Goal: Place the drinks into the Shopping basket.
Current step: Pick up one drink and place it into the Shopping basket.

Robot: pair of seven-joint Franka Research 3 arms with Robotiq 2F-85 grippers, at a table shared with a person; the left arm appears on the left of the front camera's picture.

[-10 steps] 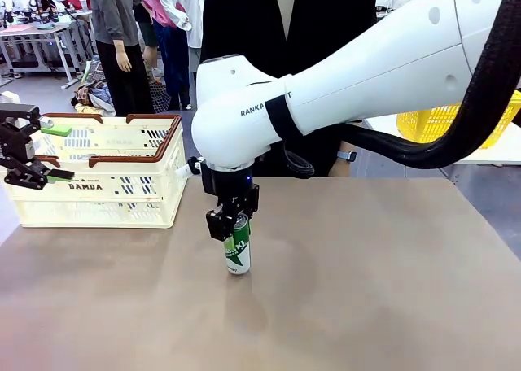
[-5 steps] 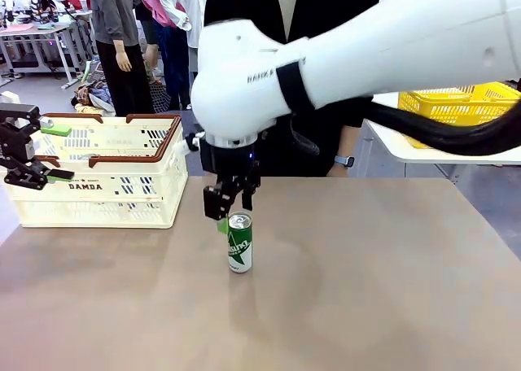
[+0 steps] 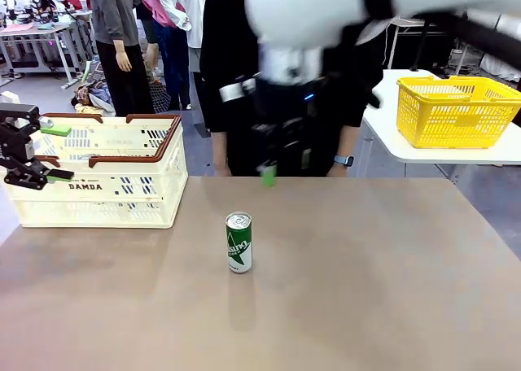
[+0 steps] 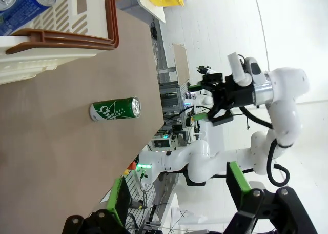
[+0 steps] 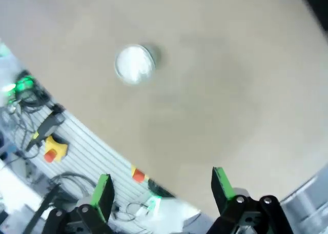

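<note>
A green can [image 3: 238, 242] stands upright on the brown table, free of any gripper. From above its silver top [image 5: 135, 63] is a pale blur, and it appears sideways as a green can [image 4: 115, 109] in the left wrist view. My right gripper [image 3: 285, 168] hangs blurred well above and behind it, open and empty; its own view shows the right gripper [image 5: 161, 188] with jaws wide apart. The Shopping basket [image 3: 98, 172] sits at the table's left, with blue cans [image 4: 31, 0] inside. My left gripper [image 3: 57, 153] is open at the basket's left end.
A person in black stands at the far edge, a watch [image 3: 345, 160] on one wrist. A yellow mesh basket [image 3: 456, 106] rests on a white side table at the right. The table [image 3: 374, 273] is bare to the right of the can.
The right gripper opened, let go of the green can and rose up and to the right. The can stays upright on the table. The left arm has not moved.
</note>
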